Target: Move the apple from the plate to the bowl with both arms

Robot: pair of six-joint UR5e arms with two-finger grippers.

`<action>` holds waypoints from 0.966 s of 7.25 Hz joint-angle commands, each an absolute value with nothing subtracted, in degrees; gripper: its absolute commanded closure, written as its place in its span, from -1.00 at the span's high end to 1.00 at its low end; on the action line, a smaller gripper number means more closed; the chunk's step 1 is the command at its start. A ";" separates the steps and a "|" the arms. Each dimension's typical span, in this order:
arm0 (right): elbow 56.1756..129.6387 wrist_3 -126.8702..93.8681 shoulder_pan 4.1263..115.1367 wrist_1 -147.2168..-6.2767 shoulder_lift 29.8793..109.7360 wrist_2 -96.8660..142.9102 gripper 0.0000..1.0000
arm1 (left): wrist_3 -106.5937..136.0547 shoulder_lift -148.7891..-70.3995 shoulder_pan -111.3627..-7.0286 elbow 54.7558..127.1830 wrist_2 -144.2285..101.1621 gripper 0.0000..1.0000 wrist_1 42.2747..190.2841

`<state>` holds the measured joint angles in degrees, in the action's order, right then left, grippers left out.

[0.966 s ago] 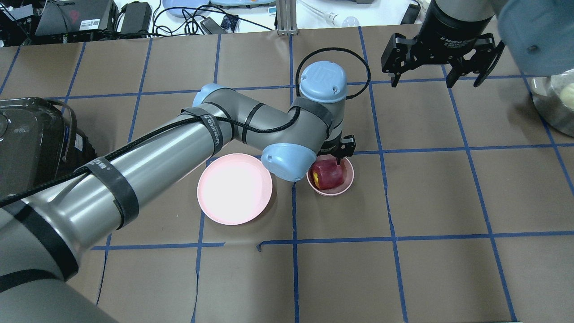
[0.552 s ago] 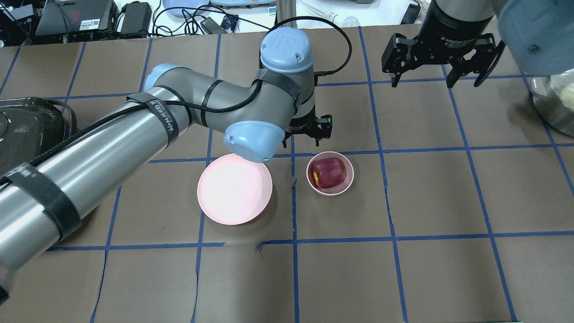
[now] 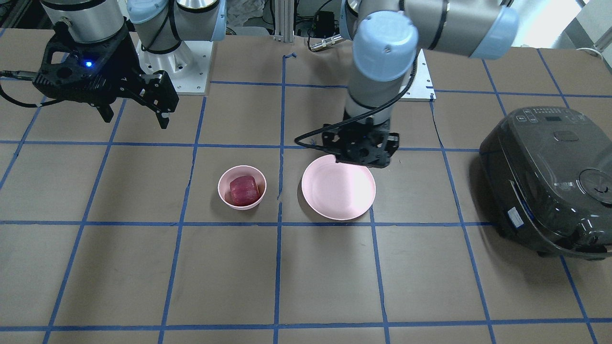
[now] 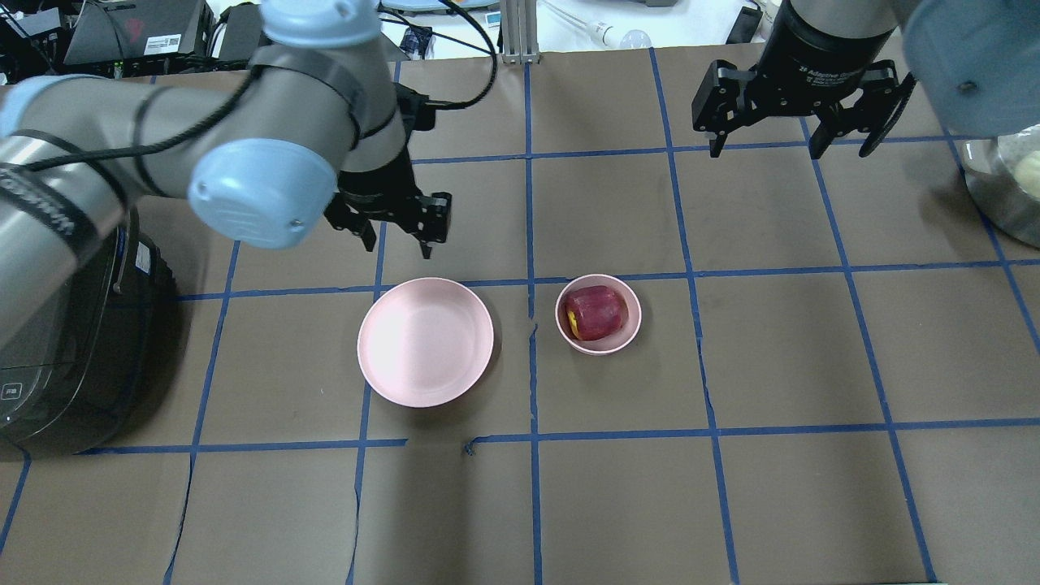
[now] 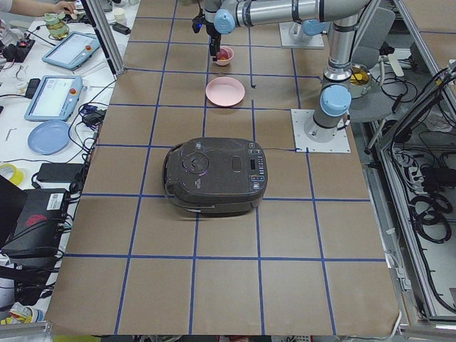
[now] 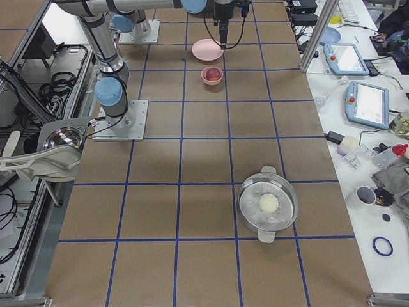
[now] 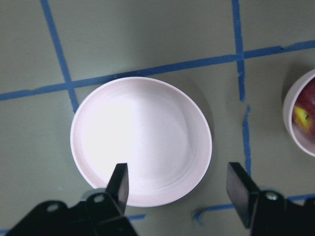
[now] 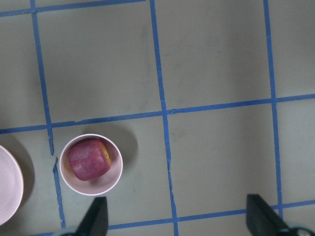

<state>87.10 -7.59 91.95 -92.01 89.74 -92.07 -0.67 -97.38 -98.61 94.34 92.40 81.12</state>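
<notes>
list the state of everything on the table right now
apple: resting in the bowl, ungripped
bowl: upright, holding the apple
plate: empty, lying flat
left end effector: open, empty, raised near the plate
right end effector: open, empty, raised away from the bowl
rice cooker: lid closed
pot: lid on

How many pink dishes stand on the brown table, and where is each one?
2. The wide plate lies toward the robot's left. The smaller bowl sits apart from it on its right and holds the apple. None seems hidden.
</notes>
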 commanded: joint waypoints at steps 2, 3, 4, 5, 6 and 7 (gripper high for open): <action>87.10 -7.47 91.85 -92.11 89.74 -92.02 1.00 | -5.45 -91.59 -89.65 91.93 92.81 1.00 85.07; 87.01 -7.47 91.93 -92.20 89.74 -92.02 1.00 | -5.36 -91.50 -89.56 91.32 93.94 1.00 88.47; 87.10 -7.47 91.93 -92.28 89.74 -92.02 1.00 | -5.45 -91.58 -89.30 89.75 93.69 1.00 88.68; 87.10 -7.47 91.85 -92.20 89.74 -92.02 1.00 | -5.45 -92.45 -88.51 87.65 93.34 1.00 89.03; 87.10 -7.47 91.93 -92.20 89.74 -92.11 1.00 | -5.36 -92.98 -88.59 86.41 92.21 1.00 89.47; 87.01 -7.47 91.93 -92.20 89.74 -92.02 1.00 | -5.36 -93.34 -88.85 85.53 91.50 1.00 91.82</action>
<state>87.08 -7.47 91.91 -92.20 89.74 -92.06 -5.39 -92.82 -88.74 86.86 92.41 89.85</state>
